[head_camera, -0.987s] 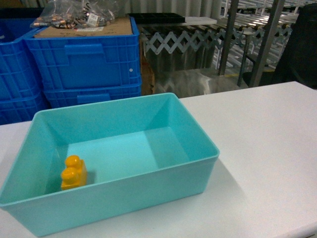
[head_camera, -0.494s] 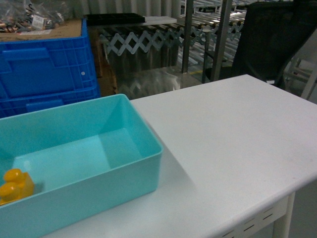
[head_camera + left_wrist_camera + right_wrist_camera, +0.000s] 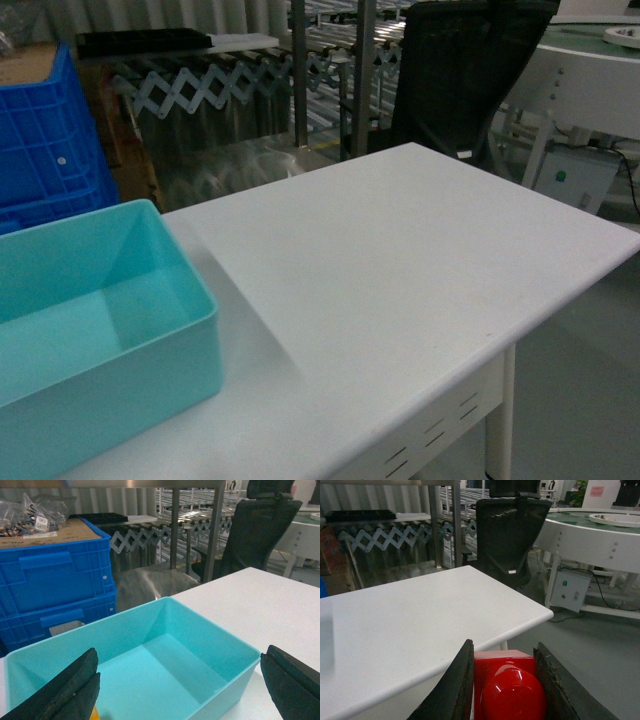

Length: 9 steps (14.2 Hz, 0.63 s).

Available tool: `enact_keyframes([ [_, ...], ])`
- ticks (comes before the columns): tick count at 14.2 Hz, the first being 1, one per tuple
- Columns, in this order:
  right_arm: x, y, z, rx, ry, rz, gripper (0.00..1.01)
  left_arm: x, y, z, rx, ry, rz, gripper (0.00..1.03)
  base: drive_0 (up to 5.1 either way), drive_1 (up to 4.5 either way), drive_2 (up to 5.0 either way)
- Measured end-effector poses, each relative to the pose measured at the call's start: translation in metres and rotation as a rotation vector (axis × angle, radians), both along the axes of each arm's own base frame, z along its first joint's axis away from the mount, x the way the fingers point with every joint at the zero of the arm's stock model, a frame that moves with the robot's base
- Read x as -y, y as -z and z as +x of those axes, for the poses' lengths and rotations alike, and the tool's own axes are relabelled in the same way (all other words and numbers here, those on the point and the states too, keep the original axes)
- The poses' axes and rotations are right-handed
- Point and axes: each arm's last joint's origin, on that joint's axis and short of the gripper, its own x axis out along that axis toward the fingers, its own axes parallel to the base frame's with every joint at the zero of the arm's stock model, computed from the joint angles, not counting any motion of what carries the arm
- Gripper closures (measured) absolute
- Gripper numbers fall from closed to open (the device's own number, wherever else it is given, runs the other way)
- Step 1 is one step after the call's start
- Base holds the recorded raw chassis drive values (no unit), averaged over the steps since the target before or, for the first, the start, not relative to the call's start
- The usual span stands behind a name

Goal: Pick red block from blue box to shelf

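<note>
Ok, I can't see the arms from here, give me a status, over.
Right gripper shut on red block, beyond the table edge. Left gripper open above turquoise box. Office chair ahead.

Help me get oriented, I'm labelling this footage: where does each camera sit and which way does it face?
Head: on the robot, slanting down at the white table and turquoise box; no arm shows.
Left wrist: behind the open left fingers, facing the box, blue crates behind.
Right wrist: behind the right fingers clamping the red block, facing the table edge and black chair.
Shared: table and chair in all three.
</note>
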Motion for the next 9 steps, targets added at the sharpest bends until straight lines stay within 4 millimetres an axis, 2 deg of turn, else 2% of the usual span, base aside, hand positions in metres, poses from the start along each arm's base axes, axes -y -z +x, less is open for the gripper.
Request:
enact_keyframes([
  [9,0.0000,0.0000,0.0000,0.000,0.000,0.000,0.74,0.0000,0.0000,0.0000,0.000,0.000,0.000,0.05,-1.6,-1.62,-1.6],
])
